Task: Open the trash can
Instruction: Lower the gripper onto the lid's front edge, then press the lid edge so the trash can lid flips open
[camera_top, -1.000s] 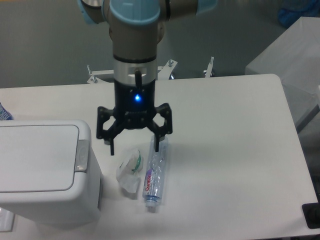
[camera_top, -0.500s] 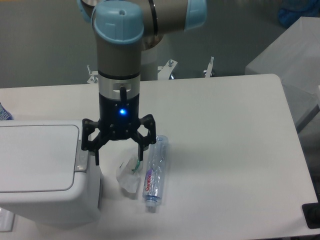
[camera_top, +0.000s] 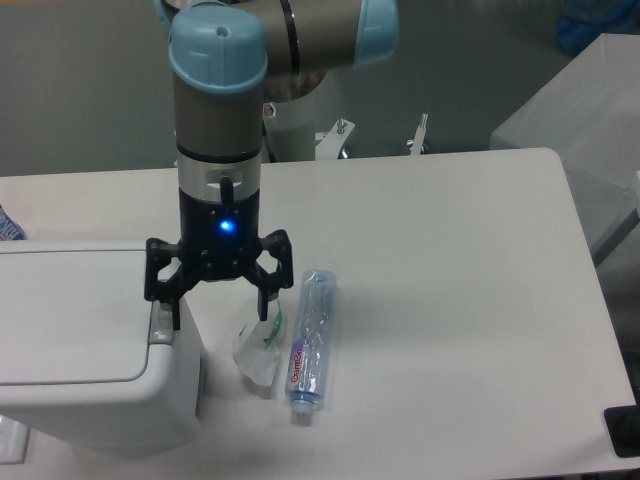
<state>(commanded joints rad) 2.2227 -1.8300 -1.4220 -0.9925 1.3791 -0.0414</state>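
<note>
The trash can (camera_top: 85, 340) sits at the left front of the white surface (camera_top: 450, 300), its flat lid down and the grey button strip along its right rim. The claw (camera_top: 218, 303) hangs over that rim with its fingers spread wide apart and nothing between them; one fingertip is at the button strip, the other over a crumpled wrapper (camera_top: 258, 345). Just right of the wrapper lies a clear bottle (camera_top: 308, 345).
</note>
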